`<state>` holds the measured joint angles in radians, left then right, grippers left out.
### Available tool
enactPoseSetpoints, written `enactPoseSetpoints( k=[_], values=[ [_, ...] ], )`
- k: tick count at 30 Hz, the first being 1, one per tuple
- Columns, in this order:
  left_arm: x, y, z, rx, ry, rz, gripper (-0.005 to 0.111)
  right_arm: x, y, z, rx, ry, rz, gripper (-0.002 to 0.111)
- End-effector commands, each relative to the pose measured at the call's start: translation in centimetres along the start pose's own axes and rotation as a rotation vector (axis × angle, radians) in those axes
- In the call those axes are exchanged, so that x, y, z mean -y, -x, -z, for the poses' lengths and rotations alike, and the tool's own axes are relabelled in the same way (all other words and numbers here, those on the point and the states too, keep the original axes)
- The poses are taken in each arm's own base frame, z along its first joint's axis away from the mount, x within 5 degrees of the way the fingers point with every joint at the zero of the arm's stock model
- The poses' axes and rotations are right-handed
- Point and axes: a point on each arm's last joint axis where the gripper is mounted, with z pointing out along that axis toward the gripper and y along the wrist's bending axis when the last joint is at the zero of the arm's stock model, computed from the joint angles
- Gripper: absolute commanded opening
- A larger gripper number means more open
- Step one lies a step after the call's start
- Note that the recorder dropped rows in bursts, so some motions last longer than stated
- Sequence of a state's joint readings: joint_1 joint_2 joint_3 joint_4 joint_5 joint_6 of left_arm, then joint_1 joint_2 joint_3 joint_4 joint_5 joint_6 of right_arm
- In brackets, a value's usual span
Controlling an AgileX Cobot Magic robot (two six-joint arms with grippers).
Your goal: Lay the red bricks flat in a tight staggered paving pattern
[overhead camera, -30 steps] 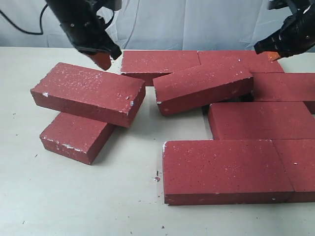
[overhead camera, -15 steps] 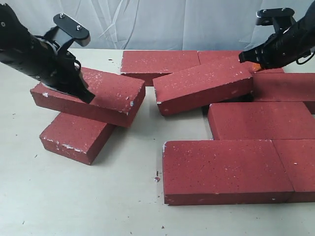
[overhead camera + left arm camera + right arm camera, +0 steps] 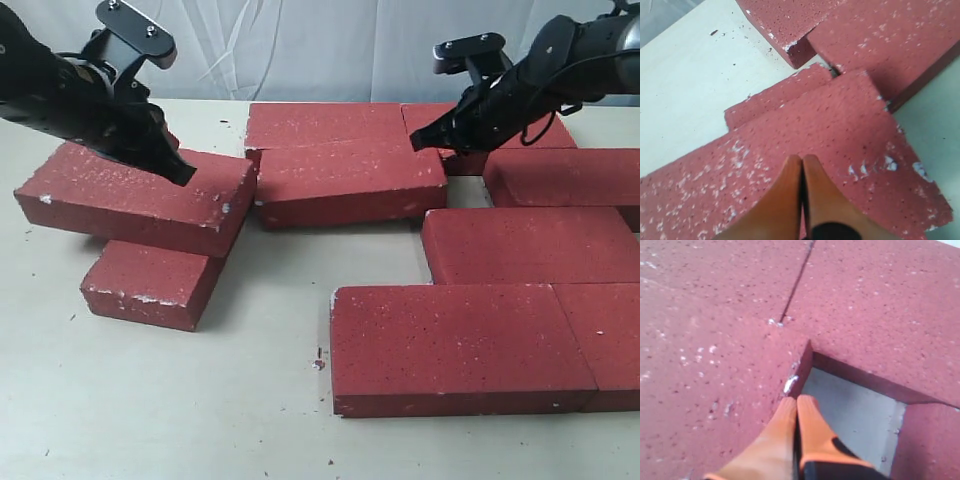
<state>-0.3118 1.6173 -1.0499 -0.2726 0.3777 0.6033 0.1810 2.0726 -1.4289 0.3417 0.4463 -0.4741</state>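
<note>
Several red bricks lie on the pale table (image 3: 150, 410). On the left, one brick (image 3: 135, 195) rests askew on top of another (image 3: 150, 280). My left gripper (image 3: 182, 172) is shut, its orange tips (image 3: 802, 160) pressed on that upper brick's speckled top face (image 3: 840, 125). The middle brick (image 3: 350, 180) lies a little tilted over the front edge of the back-row brick (image 3: 325, 122). My right gripper (image 3: 420, 140) is shut with nothing in it, its tips (image 3: 797, 401) at the middle brick's right-hand corner (image 3: 795, 382), beside a small bare gap (image 3: 855, 405).
A second back-row brick (image 3: 500, 120) sits behind my right arm. More bricks lie flat on the right (image 3: 565, 180), (image 3: 530, 245). Two bricks at the front (image 3: 460, 345), (image 3: 610, 340) touch end to end. Crumbs (image 3: 318, 362) dot the table.
The upper left brick has slid left under my left gripper. The middle brick, tilted before, now lies flatter and further left. My right gripper came down and left to its corner.
</note>
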Motion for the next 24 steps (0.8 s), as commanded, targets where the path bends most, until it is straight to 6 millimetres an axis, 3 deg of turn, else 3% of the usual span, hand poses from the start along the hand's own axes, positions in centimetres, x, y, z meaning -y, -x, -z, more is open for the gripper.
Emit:
enactPoseSetpoints(
  k=[1, 9, 12, 17, 24],
  values=[
    [-0.1, 0.0, 0.2, 0.012, 0.015, -0.014, 0.0, -0.7, 0.4, -0.1, 0.017, 0.0, 0.03, -0.001],
    [-0.2, 0.2, -0.3, 0.045, 0.021, 0.037, 0.0, -1.2, 0.5, 0.5, 0.005, 0.02, 0.03, -0.001],
    [-0.2, 0.0, -1.4, 0.039, 0.014, 0.076, 0.0, -3.6, 1.1, 1.6, 0.003, 0.091, 0.056, -0.001],
    [-0.5, -0.4, -3.3, 0.053, 0.044, 0.085, 0.0, -8.8, 1.6, 2.1, 0.004, 0.229, 0.322, -0.001],
    [-0.6, -0.2, -3.5, 0.076, 0.055, 0.117, 0.0, -12.3, 1.7, 2.1, 0.032, 0.267, 0.403, -0.001]
  ],
)
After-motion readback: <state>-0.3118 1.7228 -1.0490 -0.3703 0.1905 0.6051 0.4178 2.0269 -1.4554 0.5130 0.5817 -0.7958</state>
